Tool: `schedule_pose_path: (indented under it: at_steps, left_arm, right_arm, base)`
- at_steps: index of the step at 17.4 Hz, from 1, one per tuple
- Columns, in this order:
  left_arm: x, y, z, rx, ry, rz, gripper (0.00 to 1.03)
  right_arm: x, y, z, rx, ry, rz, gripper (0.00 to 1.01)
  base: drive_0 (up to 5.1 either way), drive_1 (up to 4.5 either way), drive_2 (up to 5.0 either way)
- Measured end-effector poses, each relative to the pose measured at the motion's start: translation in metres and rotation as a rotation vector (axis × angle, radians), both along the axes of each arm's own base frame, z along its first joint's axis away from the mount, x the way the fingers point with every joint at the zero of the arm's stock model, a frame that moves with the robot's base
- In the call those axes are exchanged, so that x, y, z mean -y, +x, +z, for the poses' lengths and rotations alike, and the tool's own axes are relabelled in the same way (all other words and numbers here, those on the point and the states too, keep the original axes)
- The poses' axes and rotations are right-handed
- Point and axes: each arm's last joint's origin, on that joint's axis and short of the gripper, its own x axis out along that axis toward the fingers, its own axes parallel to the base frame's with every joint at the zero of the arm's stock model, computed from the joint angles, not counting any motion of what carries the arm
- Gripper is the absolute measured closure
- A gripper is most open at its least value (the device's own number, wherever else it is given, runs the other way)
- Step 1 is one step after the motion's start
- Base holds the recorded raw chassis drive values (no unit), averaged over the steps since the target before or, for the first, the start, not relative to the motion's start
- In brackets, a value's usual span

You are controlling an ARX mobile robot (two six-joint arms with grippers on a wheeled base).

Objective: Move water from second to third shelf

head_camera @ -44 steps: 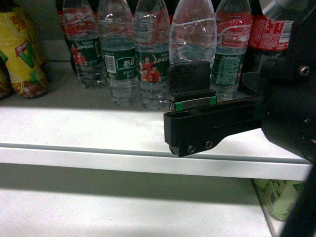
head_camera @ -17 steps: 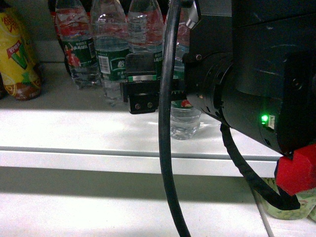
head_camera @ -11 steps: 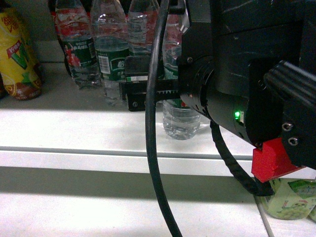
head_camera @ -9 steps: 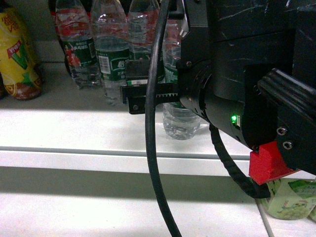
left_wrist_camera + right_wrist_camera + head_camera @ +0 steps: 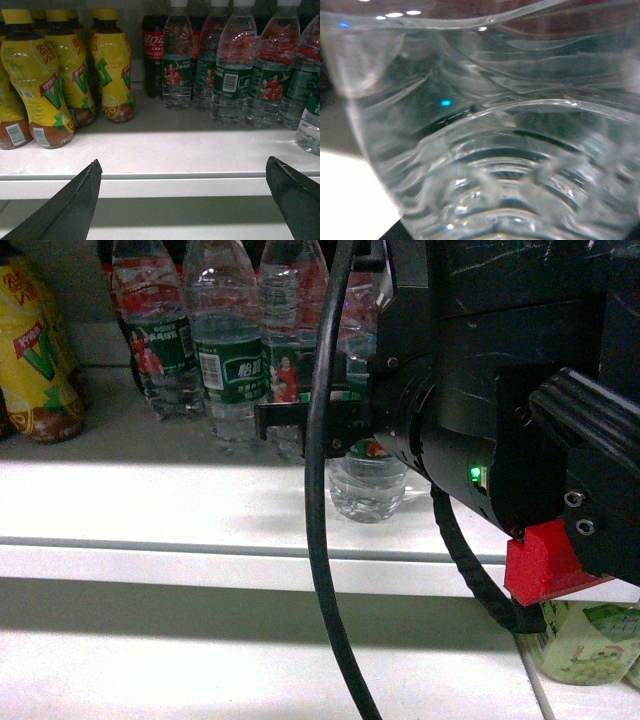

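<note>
In the head view one water bottle [image 5: 368,485] stands forward of its row on the white shelf [image 5: 150,510]. My right gripper [image 5: 350,425] reaches in from the right and is shut on this bottle at its green label. Cable and arm hide its fingertips. The right wrist view holds only this bottle's clear ribbed wall [image 5: 510,150], very close. More water bottles [image 5: 228,360] stand in a row behind. My left gripper [image 5: 182,200] hangs open below the shelf's front lip, holding nothing, with the water row [image 5: 230,75] up to its right.
Yellow juice bottles [image 5: 50,80] crowd the shelf's left side, with a cola bottle [image 5: 152,50] behind them. A thick black cable [image 5: 325,570] hangs across the head view. Green-labelled bottles [image 5: 585,645] sit on the lower shelf at right. The shelf lip [image 5: 165,180] runs across.
My right arm has swung in and closed on one water bottle, which now stands forward of the row. In the last half second the gripper rose slightly and the bottle barely moved.
</note>
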Motion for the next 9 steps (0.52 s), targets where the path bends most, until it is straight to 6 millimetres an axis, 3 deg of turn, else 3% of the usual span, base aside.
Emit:
schedule_pose_path:
  at_steps: [4,9]
  left_arm:
    - [0.0000,0.0000,0.0000,0.000,0.000,0.000,0.05]
    - [0.0000,0.0000,0.0000,0.000,0.000,0.000,0.05]
  right_arm:
    - [-0.0001,0.0001,0.0003,0.003,-0.001,-0.003,0.53]
    - [-0.0003,0.0004,0.0012,0.007,0.000,-0.003,0.58]
  base:
    - [0.0,0.00,0.0]
    - [0.0,0.00,0.0]
